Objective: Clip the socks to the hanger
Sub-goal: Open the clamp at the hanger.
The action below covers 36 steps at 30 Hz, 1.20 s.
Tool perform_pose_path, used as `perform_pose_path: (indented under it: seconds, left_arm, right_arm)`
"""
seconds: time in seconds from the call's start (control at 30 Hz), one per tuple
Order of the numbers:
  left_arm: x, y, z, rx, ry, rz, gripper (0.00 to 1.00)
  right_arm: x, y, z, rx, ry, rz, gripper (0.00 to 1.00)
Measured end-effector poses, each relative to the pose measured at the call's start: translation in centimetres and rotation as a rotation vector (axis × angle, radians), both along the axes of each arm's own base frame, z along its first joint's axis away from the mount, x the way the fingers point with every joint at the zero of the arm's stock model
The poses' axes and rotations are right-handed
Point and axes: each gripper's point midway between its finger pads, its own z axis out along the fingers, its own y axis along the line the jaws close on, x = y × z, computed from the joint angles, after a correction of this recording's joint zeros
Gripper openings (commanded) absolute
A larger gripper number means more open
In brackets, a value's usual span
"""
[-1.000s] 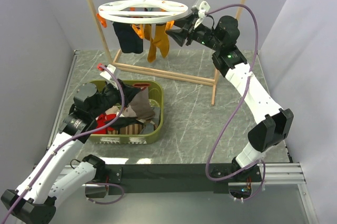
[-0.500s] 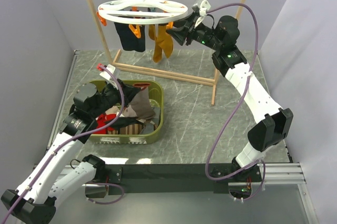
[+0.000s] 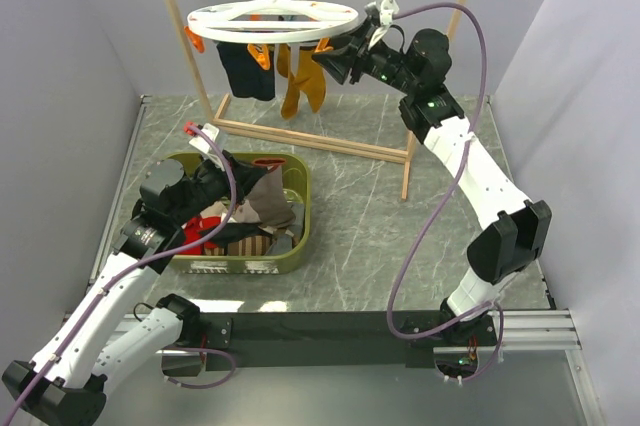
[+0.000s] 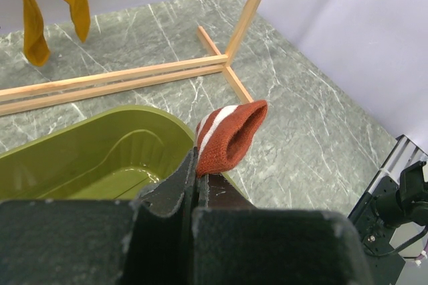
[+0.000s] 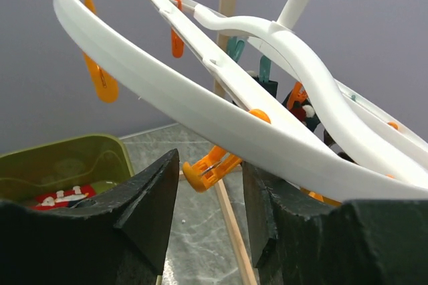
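Left gripper (image 4: pixel 196 172) pinches a red-and-white-cuffed taupe sock (image 4: pixel 231 134); right gripper (image 5: pixel 208 164), half-open, straddles an orange clip (image 5: pixel 200 172) under the white oval plastic hanger (image 5: pixel 200 101).

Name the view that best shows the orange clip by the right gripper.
Right wrist: the orange clip sits close-up between the fingers of the open right gripper, below the hanger ring. Top external barely shows it; left wrist misses it.
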Motion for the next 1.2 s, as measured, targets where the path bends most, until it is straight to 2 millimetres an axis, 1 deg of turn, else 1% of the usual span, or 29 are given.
perform_pose_path:
  seconds: [0.17,0.27,0.3,0.33,0.43,0.5,0.53,0.57,0.63,0.7,0.8,0.97,1.1,1.2]
  left_arm:
    - [0.02,-0.01,-0.09,0.000,0.000,0.000,0.01]
    - [0.04,-0.03,-0.03,-0.001,-0.003,0.000,0.01]
    - [0.04,-0.03,-0.04,-0.001,-0.003,0.000,0.01]
    - [0.04,-0.03,-0.04,-0.001,-0.003,0.000,0.01]
    - [0.06,-0.04,0.03,-0.003,-0.006,-0.001,0.01]
    - [0.05,-0.07,0.04,-0.004,-0.008,-0.003,0.01]
    - [0.03,-0.09,0.01,-0.004,-0.007,-0.005,0.01]
    - [0.01,-0.11,-0.01,-0.003,-0.006,-0.006,0.01]
    - [-0.01,-0.13,-0.08,-0.003,-0.005,-0.008,0.01]
    - [-0.04,-0.15,-0.10,-0.003,-0.005,-0.010,0.00]
    - [-0.09,-0.20,-0.09,-0.003,-0.005,-0.014,0.01]
    - [-0.18,-0.28,-0.11,-0.006,-0.002,-0.021,0.01]
    - [-0.16,-0.30,-0.16,-0.007,-0.002,-0.021,0.01]
    - [-0.15,-0.33,-0.39,-0.008,0.004,-0.021,0.01]
  right_arm:
    - [0.75,0.52,-0.33,0.010,0.027,0.012,0.38]
    - [0.80,0.59,-0.45,0.015,0.043,0.015,0.39]
    - [0.78,0.60,-0.44,0.017,0.046,0.016,0.41]
    - [0.74,0.59,-0.30,0.019,0.047,0.017,0.46]
    - [0.66,0.57,0.01,0.023,0.046,0.018,0.55]
    - [0.63,0.55,0.05,0.020,0.040,0.017,0.58]
    - [0.63,0.53,0.07,0.019,0.037,0.016,0.65]
    - [0.60,0.49,0.04,0.017,0.035,0.015,0.68]
    - [0.48,0.35,-0.07,0.010,0.024,0.009,0.72]
    - [0.21,0.18,-0.24,0.004,0.022,0.006,0.72]
    - [-0.01,0.03,0.01,0.001,0.010,0.003,0.71]
    - [0.00,-0.11,0.11,-0.004,0.001,-0.006,0.61]
    - [-0.08,-0.21,0.03,-0.007,0.004,-0.011,0.61]
    - [-0.18,-0.32,-0.05,-0.008,0.006,-0.014,0.59]
